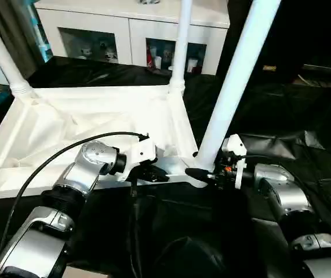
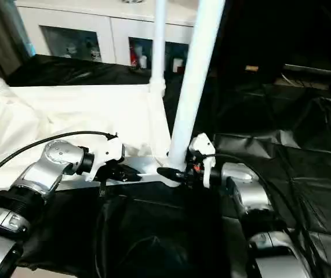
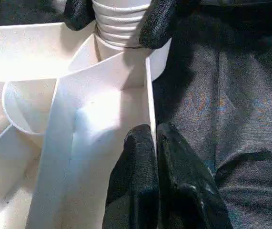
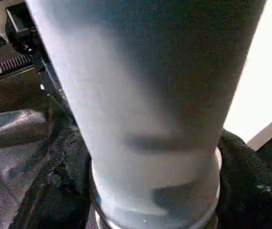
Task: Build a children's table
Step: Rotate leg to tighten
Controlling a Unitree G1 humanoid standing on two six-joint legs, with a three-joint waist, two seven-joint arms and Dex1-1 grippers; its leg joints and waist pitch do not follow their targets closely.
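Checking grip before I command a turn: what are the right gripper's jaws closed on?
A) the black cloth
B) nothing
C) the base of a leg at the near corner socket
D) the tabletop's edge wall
C: the right gripper clasps the near leg just above its corner socket.

Black-covered counter [image 1: 304, 133], wrinkled, carrying upturned white children's table [image 1: 84, 121] directly ahead of left hand [image 1: 153, 172].

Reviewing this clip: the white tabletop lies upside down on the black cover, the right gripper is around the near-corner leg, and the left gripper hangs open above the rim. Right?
Not quite. The left gripper is not open above the rim: the left wrist view shows its fingers pinched on the tabletop's thin side wall. The rest holds: the right gripper is around the base of the near-corner leg.
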